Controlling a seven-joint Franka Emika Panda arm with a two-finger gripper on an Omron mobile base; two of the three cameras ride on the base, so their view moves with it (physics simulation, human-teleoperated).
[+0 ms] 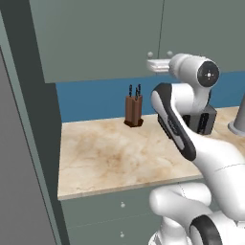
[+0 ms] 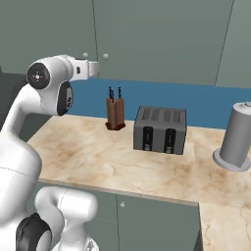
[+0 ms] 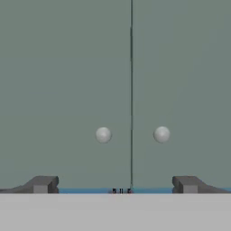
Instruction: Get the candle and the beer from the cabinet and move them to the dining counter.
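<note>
While the arm reaches up toward the cabinet, its pincer stands released, the two dark fingertips spread wide apart with nothing between them. Both flat grey-green doors are shut, meeting at a thin vertical seam, and two small round knobs sit just either side of that seam, slightly above the fingertips in the hand view. From the base views the white hand points at the lower edge of those doors, level with the knobs. Whatever is inside the cabinet is hidden behind the closed doors, so I cannot tell where the candle or the beer stands. Below, on the marble tabletop, a brown knife block stands against the blue back wall, a dark toaster sits beside it, and a grey cylindrical appliance stands further right.
</note>
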